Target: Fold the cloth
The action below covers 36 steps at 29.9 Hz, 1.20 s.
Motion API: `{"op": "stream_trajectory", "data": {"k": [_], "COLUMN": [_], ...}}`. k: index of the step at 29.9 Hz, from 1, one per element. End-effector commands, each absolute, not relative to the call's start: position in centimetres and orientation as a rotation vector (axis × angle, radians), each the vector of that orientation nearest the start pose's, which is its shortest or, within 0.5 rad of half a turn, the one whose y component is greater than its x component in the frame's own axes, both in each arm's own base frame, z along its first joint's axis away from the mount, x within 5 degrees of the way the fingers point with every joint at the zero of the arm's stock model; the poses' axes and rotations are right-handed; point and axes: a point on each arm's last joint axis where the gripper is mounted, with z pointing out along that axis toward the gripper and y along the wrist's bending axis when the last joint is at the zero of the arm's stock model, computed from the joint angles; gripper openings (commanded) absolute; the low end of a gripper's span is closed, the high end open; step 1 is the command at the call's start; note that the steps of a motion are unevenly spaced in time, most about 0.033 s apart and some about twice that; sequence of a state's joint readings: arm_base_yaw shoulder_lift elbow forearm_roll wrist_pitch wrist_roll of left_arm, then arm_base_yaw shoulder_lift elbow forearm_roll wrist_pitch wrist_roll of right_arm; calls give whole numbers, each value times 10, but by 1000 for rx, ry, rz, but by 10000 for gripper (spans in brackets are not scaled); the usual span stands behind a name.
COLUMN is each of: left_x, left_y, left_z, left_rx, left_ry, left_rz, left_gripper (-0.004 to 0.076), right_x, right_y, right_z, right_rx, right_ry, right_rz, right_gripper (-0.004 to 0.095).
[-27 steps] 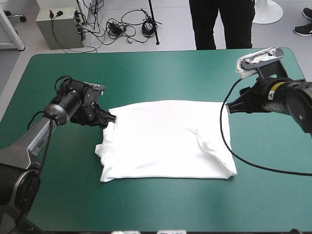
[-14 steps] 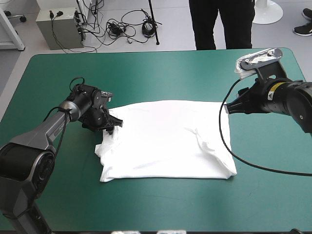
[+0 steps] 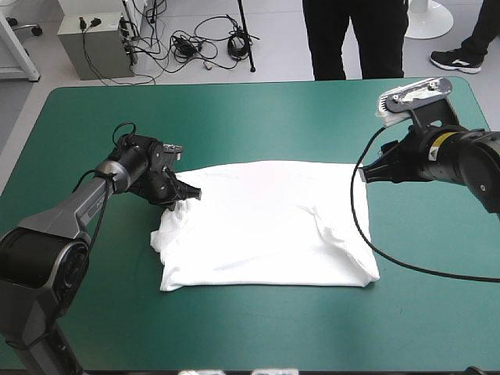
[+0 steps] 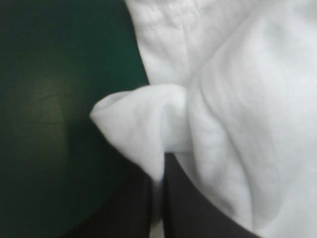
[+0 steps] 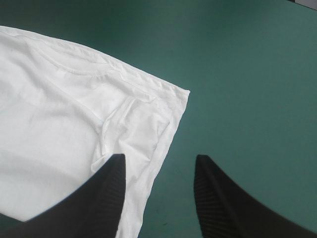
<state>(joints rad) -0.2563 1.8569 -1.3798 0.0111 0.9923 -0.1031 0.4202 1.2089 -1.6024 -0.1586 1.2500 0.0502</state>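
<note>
**Mia:** Where is the T-shirt (image 3: 266,226)?

**Ben:** It lies flat in the middle of the table (image 3: 234,109). Its long side runs from left to right.

**Mia:** Which gripper is nearer?

**Ben:** The left gripper (image 3: 187,194). It is right on the far left corner and is pinching it, with white cloth squeezed between its black fingers.

**Mia:** And the other one?

**Ben:** The right gripper (image 5: 159,158) has its fingers wide apart and holds nothing. The far right corner is just ahead of it, so I think it has to reach in that way next.

**Mia:** What changed from before?

**Ben:** The left gripper was out at the shirt's edge. Now it has pushed in, and the corner is bunched up. The right arm has not moved.
</note>
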Motion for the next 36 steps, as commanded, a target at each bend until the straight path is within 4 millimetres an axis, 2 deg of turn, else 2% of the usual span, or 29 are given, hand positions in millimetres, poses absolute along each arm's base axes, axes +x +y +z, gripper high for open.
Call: {"op": "stream_trajectory", "data": {"k": [1,6,10,12,15,21,24,27,31,36], "left_x": [359,341,326,321,325,340,344,343,341,332], "left_y": [-100,-129,-162,-178,-193,-197,-196,-194,-193,-187], "left_z": [268,312,318,312,294,257,246,243,263,302], "left_rx": [212,274,333,386,415,440,463,491,533,585], "left_ry": [2828,2708,2674,2659,2685,2759,2780,2797,2778,2727], "left_rz": [-140,-348,-425,-427,-426,-344,-287,-257,-257,-243], "left_gripper": [-9,-9,-9,-9,-9,-9,-8,-2,112,387], "right_x": [191,191,191,191,191,187,183,179,175,175], "right_y": [70,70,70,70,70,68,67,64,61,58], "right_z": [486,486,486,486,486,488,490,493,496,497], "right_rx": [-404,-409,-409,-409,-409,-411,-408,-403,-400,-393], "right_ry": [2238,2237,2237,2237,2237,2227,2216,2202,2188,2180], "right_rz": [35,33,33,33,33,36,39,39,27,-10], "right_gripper": [418,418,418,418,416,416,416,416,416,417]}}
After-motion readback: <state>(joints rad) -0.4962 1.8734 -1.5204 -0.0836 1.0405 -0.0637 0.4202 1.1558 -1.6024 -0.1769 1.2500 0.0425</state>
